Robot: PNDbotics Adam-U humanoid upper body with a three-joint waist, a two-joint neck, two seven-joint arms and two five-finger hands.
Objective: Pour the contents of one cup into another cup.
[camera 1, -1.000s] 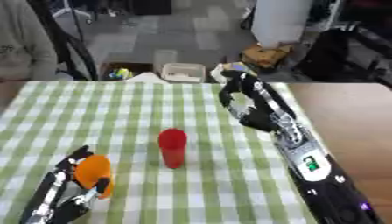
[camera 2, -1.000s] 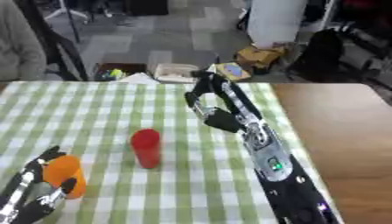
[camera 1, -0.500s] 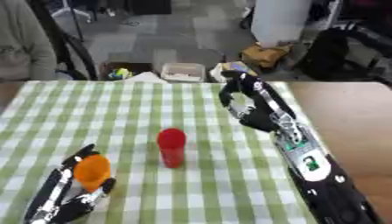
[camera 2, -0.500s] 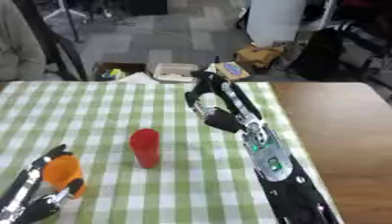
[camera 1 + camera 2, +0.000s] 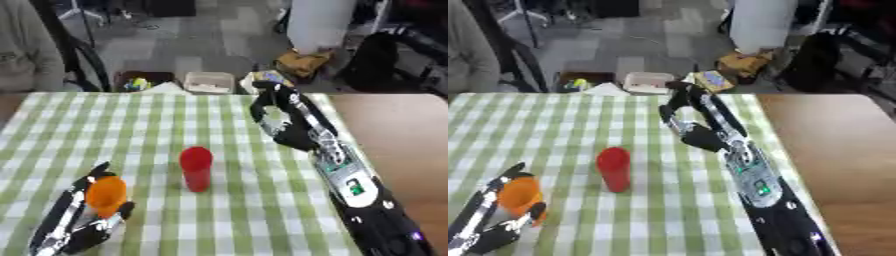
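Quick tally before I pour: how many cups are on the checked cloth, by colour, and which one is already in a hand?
Orange cup: 1, held in the left hand
Red cup: 1, standing alone mid-table, no hand on it
Total: 2 cups
The right hand holds nothing.

Orange plastic cup (image 5: 106, 195) contents: not visible.
Black left hand (image 5: 74, 227): cut off at bottom edge.
Tall red cup (image 5: 195, 168) interior: partly visible.
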